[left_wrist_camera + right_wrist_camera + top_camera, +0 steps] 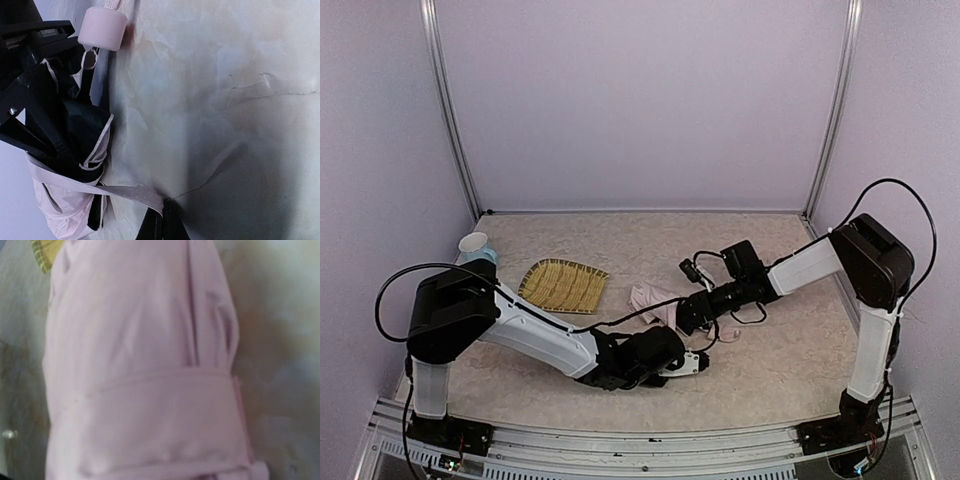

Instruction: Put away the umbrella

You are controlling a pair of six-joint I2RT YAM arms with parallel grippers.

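The umbrella lies folded in the middle of the table, pale pink outside with black lining showing. Its small pink handle points toward the right arm's side. My left gripper is shut on a thin pink strap that runs from the bundle; from above it sits just in front of the umbrella. My right gripper is at the umbrella's handle end. Its wrist view is filled by pink fabric with a band around it, and its fingers are hidden.
A woven yellow tray lies just left of the umbrella; its corner shows in the right wrist view. A white cup stands at the far left. Lilac walls with metal posts close in the back and sides.
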